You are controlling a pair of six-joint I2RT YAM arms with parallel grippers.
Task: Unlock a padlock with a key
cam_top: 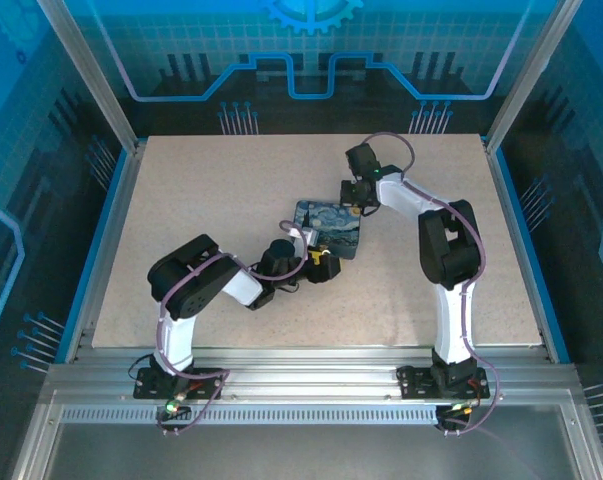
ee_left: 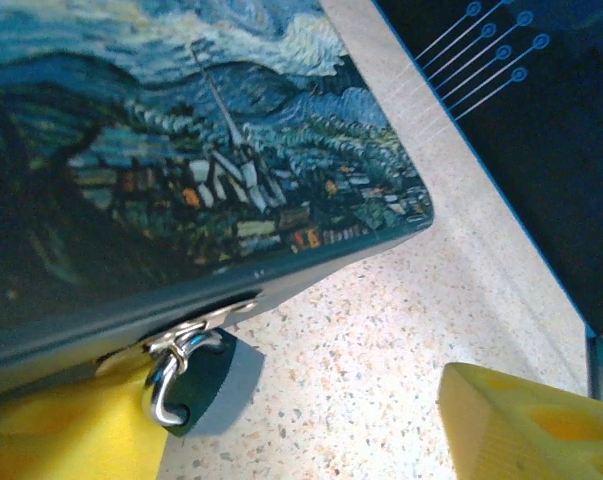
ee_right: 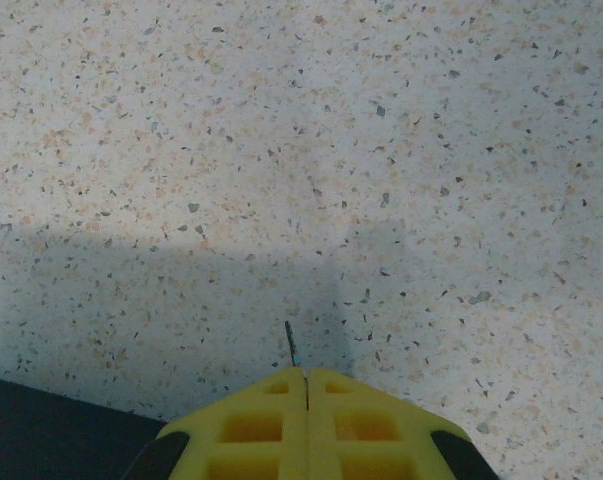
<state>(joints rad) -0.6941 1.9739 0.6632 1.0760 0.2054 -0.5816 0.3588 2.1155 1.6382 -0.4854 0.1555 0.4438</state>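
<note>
The padlock (ee_left: 209, 388) hangs by its silver shackle from the hasp (ee_left: 206, 322) on the near edge of a blue painted tin (ee_left: 181, 150), its dark body tilted and resting low against the speckled counter (ee_left: 381, 340). In this left wrist view the left gripper (ee_left: 301, 425) is spread wide with nothing clamped between its yellow fingers (ee_left: 521, 430): one finger sits at the lower left, just beside the padlock and partly hidden behind it, and the other is well apart at the lower right. In the right wrist view the right gripper (ee_right: 306, 378) has its two yellow fingers pressed flat together, and the key (ee_right: 291, 345) pokes out from the seam between them as a thin dark sliver, seen edge-on above bare counter. A dark shape fills the lower left corner there; what it is cannot be told. From the top view the tin lies flat near the middle of the counter. The left arm (cam_top: 196, 280) reaches in from the left so that its gripper sits at the tin's near edge, while the right arm (cam_top: 446, 250) bends over with its gripper at the tin's far right corner. The padlock and key are too small to pick out from above.
</note>
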